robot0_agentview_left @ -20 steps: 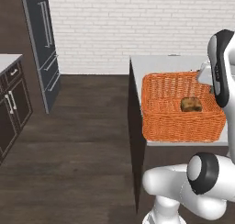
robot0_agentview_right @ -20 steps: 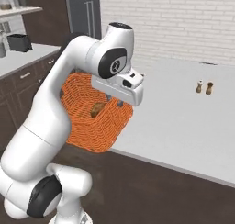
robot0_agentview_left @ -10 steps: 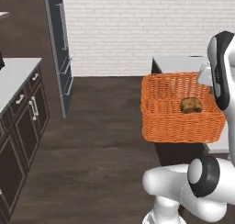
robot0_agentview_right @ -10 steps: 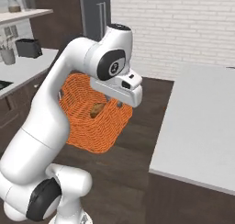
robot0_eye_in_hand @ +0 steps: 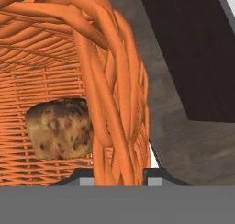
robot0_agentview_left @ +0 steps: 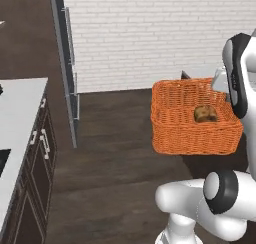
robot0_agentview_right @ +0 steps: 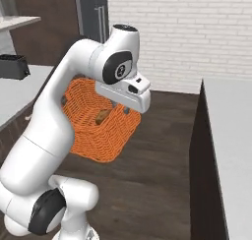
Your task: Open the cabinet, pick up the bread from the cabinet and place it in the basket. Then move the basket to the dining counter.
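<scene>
The orange woven basket (robot0_agentview_left: 192, 133) hangs in the air over the dark floor, carried by its rim. My gripper (robot0_agentview_right: 123, 106) is shut on the basket's right wall; in the hand view the rim (robot0_eye_in_hand: 110, 103) runs between the fingertips of my gripper (robot0_eye_in_hand: 114, 175). The golden-brown bread (robot0_agentview_left: 205, 114) lies on the basket's bottom, also seen as bread (robot0_agentview_right: 102, 117) and bread (robot0_eye_in_hand: 59, 129). The dining counter (robot0_agentview_right: 231, 135), white-topped with a dark side, stands to the right, apart from the basket (robot0_agentview_right: 93, 135). Dark cabinets are in view on the left.
A white kitchen worktop (robot0_agentview_left: 20, 118) over dark drawers runs along the left. A tall grey fridge (robot0_agentview_left: 65, 63) stands at the back against the white brick wall. A black toaster (robot0_agentview_right: 14, 67) sits on the left worktop. Dark wooden floor lies between.
The whole scene has shifted as the base moves: the dining counter slid to the right and the left worktop came into view. The basket with the bread stays in my grip.
</scene>
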